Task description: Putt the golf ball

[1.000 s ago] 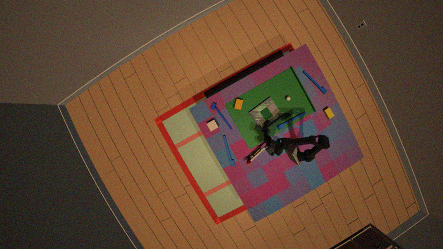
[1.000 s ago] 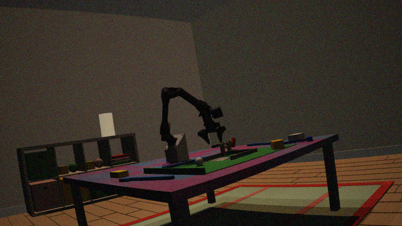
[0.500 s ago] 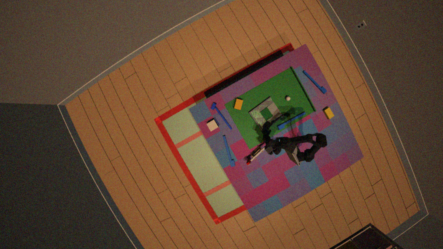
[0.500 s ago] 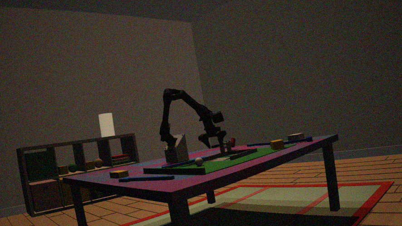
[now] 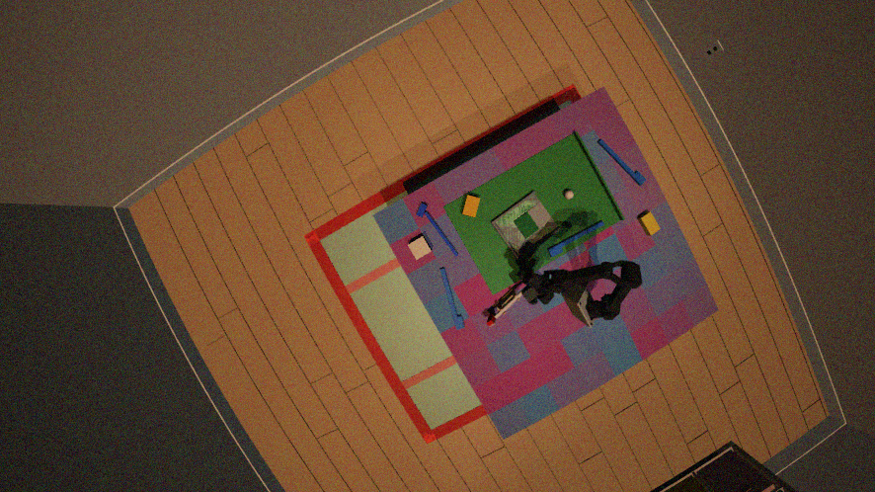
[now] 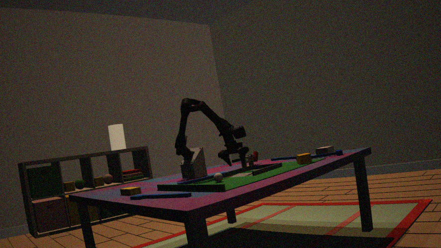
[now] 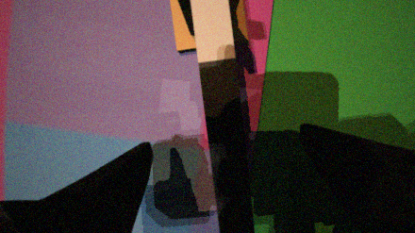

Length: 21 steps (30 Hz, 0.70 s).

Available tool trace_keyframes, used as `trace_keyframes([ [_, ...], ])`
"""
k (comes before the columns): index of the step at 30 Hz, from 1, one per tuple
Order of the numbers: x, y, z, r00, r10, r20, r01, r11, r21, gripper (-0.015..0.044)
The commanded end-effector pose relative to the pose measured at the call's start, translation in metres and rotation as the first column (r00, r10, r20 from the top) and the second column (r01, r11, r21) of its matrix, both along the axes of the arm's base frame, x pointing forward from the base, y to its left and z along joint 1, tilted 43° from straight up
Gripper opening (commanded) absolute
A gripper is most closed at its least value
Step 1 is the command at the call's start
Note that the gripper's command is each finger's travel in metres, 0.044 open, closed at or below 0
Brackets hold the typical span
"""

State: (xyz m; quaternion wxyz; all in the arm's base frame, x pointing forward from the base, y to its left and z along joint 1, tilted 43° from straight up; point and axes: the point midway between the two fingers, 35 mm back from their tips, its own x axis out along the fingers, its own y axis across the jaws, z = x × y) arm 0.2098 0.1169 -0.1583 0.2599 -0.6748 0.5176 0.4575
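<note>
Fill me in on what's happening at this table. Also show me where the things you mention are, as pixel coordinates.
A robot arm is reaching down with its gripper (image 5: 530,290) (image 6: 234,164) open around the shaft of a putter (image 5: 506,305) (image 7: 214,29), apparently about to grasp it. Nothing is gripped yet. The golf ball (image 5: 568,194) (image 6: 218,177) sits on the green mat (image 5: 541,170) (image 6: 237,184), off the ramp.

The floor (image 5: 258,254) (image 6: 406,183) looks like planked wood; the fingers look matt.

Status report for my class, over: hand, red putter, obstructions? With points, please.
Hand (image 5: 532,291) (image 6: 237,164) (image 7: 224,141) open. Red putter (image 5: 507,303) (image 6: 255,156) (image 7: 214,20) ungripped, its shaft between the spread fingers in wrist view. No obstruction seen between them.
</note>
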Motion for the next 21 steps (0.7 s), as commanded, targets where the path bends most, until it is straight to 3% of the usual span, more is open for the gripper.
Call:
trace_keyframes([
  [1,0.0002,0.0004,0.0003,1.000,0.000,0.001,0.000,1.000,0.001,0.0387],
  [14,0.0002,0.0004,0.0003,1.000,0.000,0.001,0.000,1.000,0.001,0.0046],
  [21,0.0002,0.0014,0.0011,1.000,0.000,0.001,0.000,1.000,0.001,0.0000],
])
